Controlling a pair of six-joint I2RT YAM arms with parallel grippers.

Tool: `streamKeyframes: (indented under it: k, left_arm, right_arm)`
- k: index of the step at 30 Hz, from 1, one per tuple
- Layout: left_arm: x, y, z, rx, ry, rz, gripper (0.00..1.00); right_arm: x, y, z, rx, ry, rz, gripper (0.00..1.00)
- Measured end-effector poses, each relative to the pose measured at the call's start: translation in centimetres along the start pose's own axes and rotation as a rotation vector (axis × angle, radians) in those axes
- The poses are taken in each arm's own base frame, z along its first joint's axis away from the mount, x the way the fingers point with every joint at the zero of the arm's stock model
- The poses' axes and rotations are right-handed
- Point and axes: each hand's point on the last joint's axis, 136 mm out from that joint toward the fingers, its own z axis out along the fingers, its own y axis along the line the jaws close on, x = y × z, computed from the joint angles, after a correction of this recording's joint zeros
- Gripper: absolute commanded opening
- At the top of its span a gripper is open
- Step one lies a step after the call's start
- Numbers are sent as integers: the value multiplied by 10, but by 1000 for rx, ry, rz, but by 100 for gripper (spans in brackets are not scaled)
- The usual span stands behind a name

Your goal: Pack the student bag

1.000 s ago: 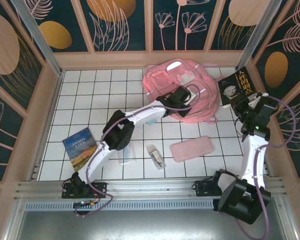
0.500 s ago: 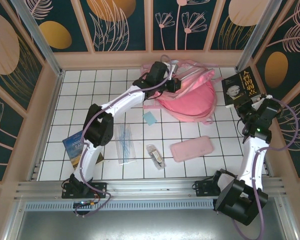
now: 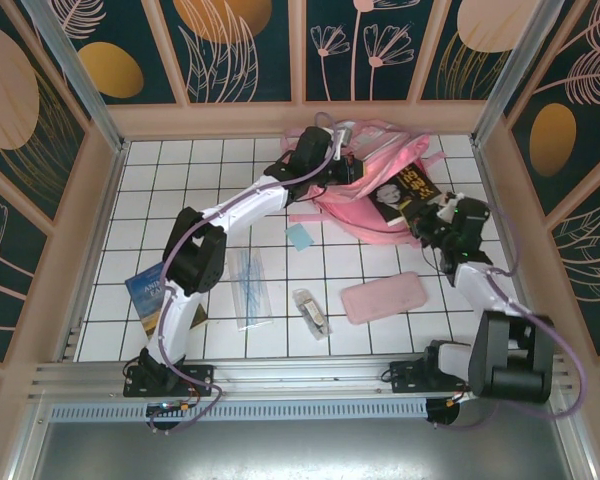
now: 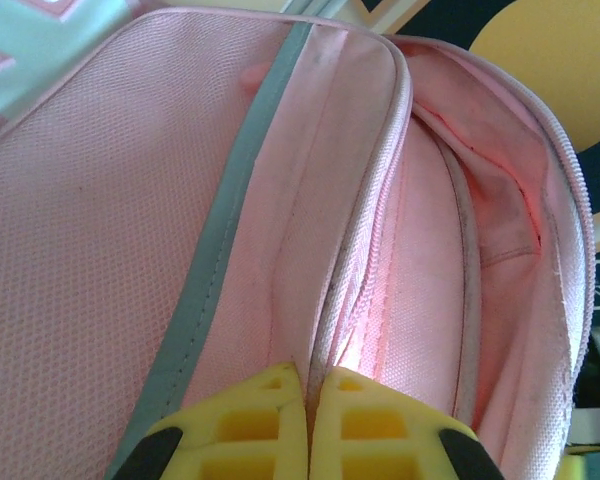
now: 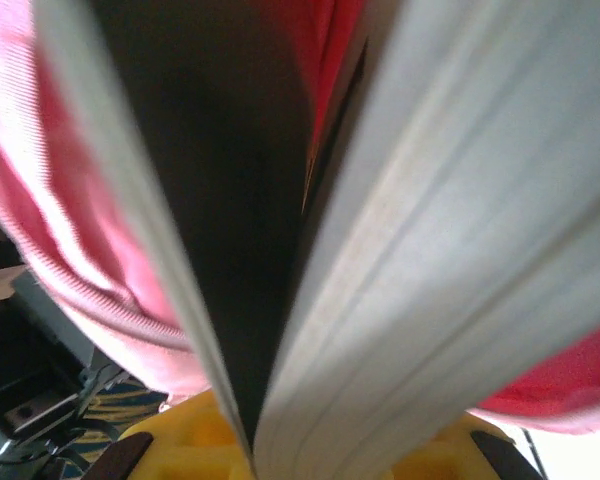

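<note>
Arms from both sides meet at the student bag (image 3: pixel 355 212), a pink backpack lying at the far edge of the white-tiled table (image 3: pixel 180 180), right of centre. From the overhead camera the left gripper (image 3: pixel 342 168) sits on the bag's far rim, and the right gripper (image 3: pixel 430 212) comes in from the right side holding a black book (image 3: pixel 405 195) with yellow lettering, tilted over the bag's right half.

The left wrist camera adds what the overhead one cannot. Its yellow fingers (image 4: pixel 370 425) are pressed together on a fold of pink fabric beside the zip, so the jaws are closed and pinching the bag's opening edge. A grey reflective strip (image 4: pixel 220 260) runs up the mesh panel to the left of that fold. To the right the mouth of the bag gapes, with its lining showing.

The right wrist camera looks straight along the book. A dark cover and a thick block of pale pages (image 5: pixel 420 240) rise from between the yellow fingers (image 5: pixel 435 460), and the jaws are clamped on the book's lower edge. Blurred pink fabric lies on both sides of it; how far the book sits inside the bag I cannot tell.

Only the overhead camera takes in the rest of the table:
- a flat pink pencil case (image 3: pixel 383 297) nearer the front edge, right of centre
- a small wrapped item (image 3: pixel 310 312) just left of the pencil case
- a clear plastic sleeve (image 3: pixel 248 290)
- a small light-blue square (image 3: pixel 300 236) near the bag's left side
- a picture book (image 3: pixel 148 290) toward the front-left corner, partly under the left arm
</note>
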Motion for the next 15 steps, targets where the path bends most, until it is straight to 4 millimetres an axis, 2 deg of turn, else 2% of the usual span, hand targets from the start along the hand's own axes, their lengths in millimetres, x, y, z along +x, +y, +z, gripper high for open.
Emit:
streamKeyframes:
  k: [6,11,15]
  left_arm:
    - [-5,-9,-15,9,-20,-10,0]
    - [-13,-18,-23,16,-44,-16,0]
    - [-17,-15,-24,-1,-61,-18,0]
  right_arm:
    - [1,-5,57,-34,66,40,0]
    - [-3,-4,92,-86,90,75,0]
    - [-4,-9,118,-116,126,126,0]
